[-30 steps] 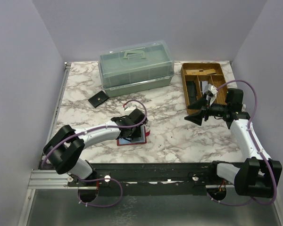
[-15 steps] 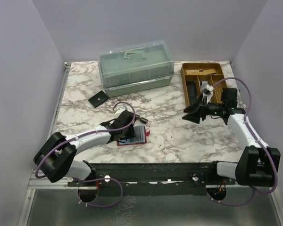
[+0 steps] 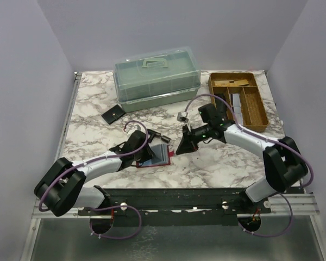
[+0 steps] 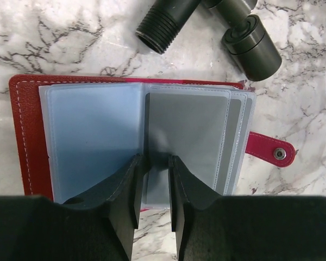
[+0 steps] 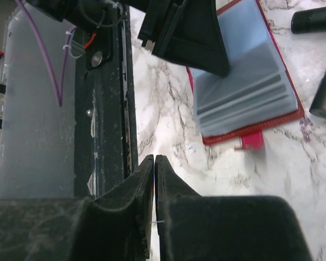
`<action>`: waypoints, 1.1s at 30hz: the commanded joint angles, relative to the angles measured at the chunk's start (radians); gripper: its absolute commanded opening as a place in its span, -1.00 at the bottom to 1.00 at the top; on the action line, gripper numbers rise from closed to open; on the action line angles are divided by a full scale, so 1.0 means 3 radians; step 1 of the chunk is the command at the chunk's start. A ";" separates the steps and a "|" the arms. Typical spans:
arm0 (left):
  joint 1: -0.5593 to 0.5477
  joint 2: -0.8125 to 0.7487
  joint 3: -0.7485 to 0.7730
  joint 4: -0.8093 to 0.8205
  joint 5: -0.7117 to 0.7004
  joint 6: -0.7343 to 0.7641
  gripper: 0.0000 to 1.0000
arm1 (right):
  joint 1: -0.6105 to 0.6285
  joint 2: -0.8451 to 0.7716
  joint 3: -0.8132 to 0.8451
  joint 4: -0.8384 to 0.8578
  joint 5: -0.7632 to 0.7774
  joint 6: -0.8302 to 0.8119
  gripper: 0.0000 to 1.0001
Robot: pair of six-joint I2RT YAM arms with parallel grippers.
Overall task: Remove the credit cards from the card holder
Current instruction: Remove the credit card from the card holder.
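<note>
The red card holder (image 4: pixel 27 136) lies open on the marble, also visible as the card holder (image 3: pixel 162 159) from above and the card holder (image 5: pixel 244 92) from the right wrist. A silvery grey credit card (image 4: pixel 190 128) sits in its right sleeve; the left sleeve (image 4: pixel 92 136) looks pale blue. My left gripper (image 4: pixel 155 163) stands over the holder's middle fold, jaws a narrow gap apart, a grey sleeve showing in the gap. From above, the left gripper (image 3: pixel 144 154) covers the holder's left half. My right gripper (image 5: pixel 154 159) is shut and empty, low over the marble just right of the holder, as is the right gripper (image 3: pixel 180 145) from above.
Two black cylinders (image 4: pixel 168 19) (image 4: pixel 252 46) lie just beyond the holder. A brown wooden tray (image 3: pixel 262 103) stands at the back right, a lidded green box (image 3: pixel 156 76) at the back, a small black wallet (image 3: pixel 113 114) to its left. The black rail (image 5: pixel 108 109) runs along the near edge.
My right arm has swung from the tray leftward to beside the card holder, and its jaws have closed. The left gripper's jaws have narrowed over the holder.
</note>
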 commanded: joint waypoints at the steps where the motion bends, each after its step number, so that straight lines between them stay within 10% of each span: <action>1: -0.0013 0.0221 -0.0168 -0.0080 0.0154 -0.0071 -0.40 | 0.0261 0.0388 0.0271 0.0274 0.0468 0.0413 -0.81; 15: -0.0007 0.0188 -0.0368 0.0444 0.0442 -0.0138 -0.42 | 0.0529 0.1425 0.0825 0.0313 0.0514 0.1143 -0.63; 33: 0.0020 0.0176 -0.0488 0.0480 0.0433 -0.0149 -0.42 | 0.0530 0.1170 0.0640 0.0391 0.1367 0.1361 -0.25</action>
